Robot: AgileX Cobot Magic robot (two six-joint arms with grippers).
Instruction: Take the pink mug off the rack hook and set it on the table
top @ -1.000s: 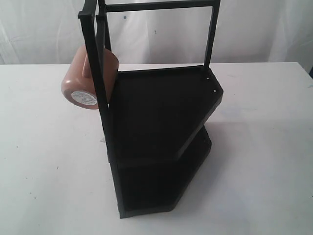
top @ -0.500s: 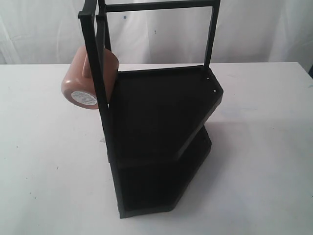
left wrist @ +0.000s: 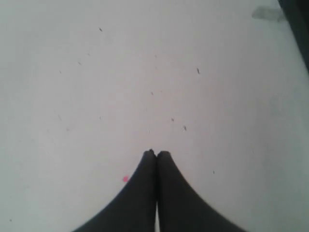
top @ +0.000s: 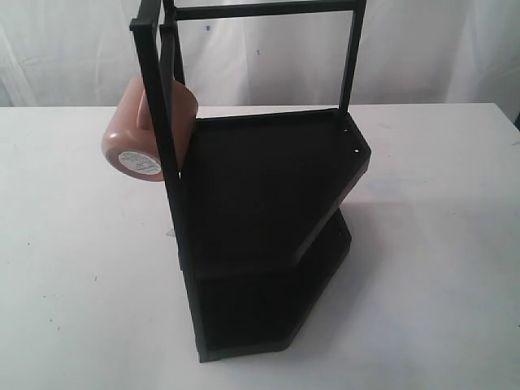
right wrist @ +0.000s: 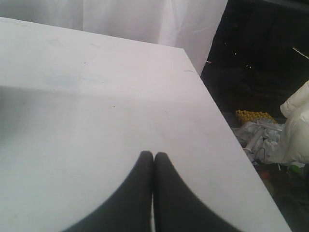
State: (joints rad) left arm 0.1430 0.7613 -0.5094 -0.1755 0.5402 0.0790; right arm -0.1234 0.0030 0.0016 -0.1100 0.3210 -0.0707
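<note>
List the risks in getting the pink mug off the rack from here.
The small dusty-pink ceramic mug hangs high on the tall black rack; a slip could drop it onto the white table.
Pulling sideways might tip the rack.
The left gripper and right gripper are shut and must open first.

Hidden behind rack [top: 268, 191] post: pink mug [top: 127, 130] handle; rack top cropped.

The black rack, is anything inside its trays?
The upper tray shows nothing; the lower tray is mostly hidden beneath it. The pink mug hangs outside, on a post.
</note>
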